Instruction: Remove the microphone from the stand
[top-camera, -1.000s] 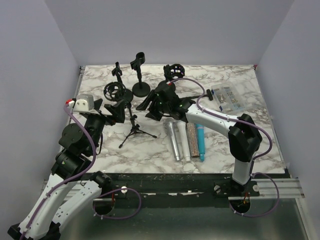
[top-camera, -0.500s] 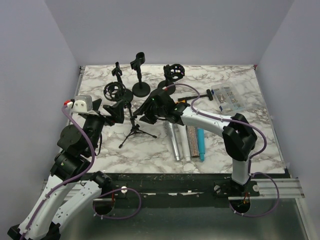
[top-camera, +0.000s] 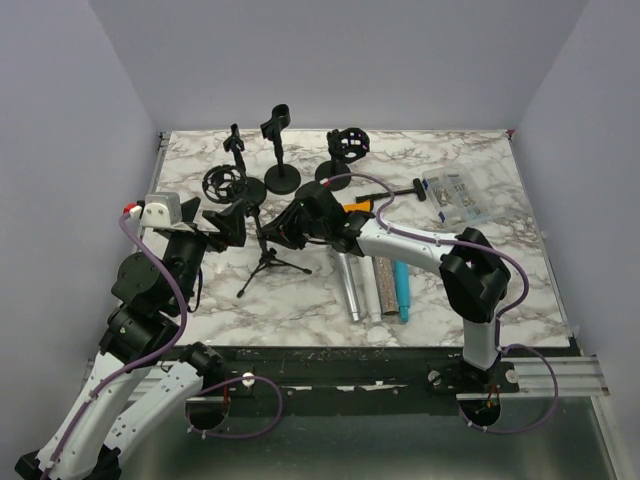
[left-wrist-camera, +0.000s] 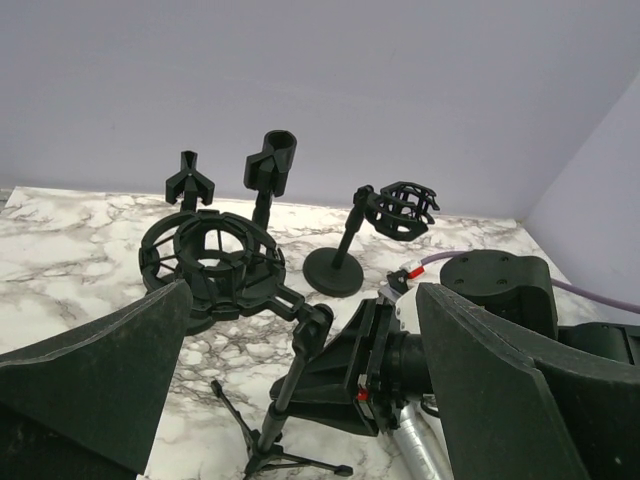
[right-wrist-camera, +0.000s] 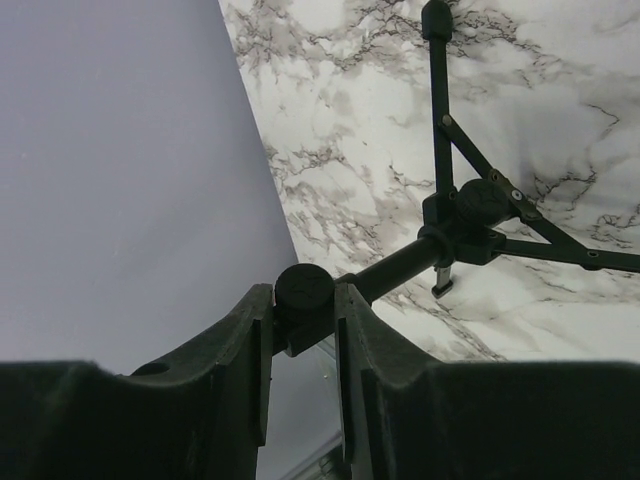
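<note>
A black tripod stand stands left of centre on the marble table, with an empty ring mount at its top end. No microphone shows in that mount. Several microphones lie side by side to its right. My right gripper has reached in from the right and is shut on the knob joint partway up the stand's pole, a finger pressed to each side. My left gripper hangs wide open just left of the stand, and its fingers frame the pole without touching it.
Behind the tripod stand three more: a clip stand, a round-based clip stand and a shock-mount stand. A clear plastic box lies at the back right. Purple cables loop off both arms.
My right arm has moved slightly left at the tripod, and its fingers have closed on the knob joint. The left arm has barely shifted and stays open.
</note>
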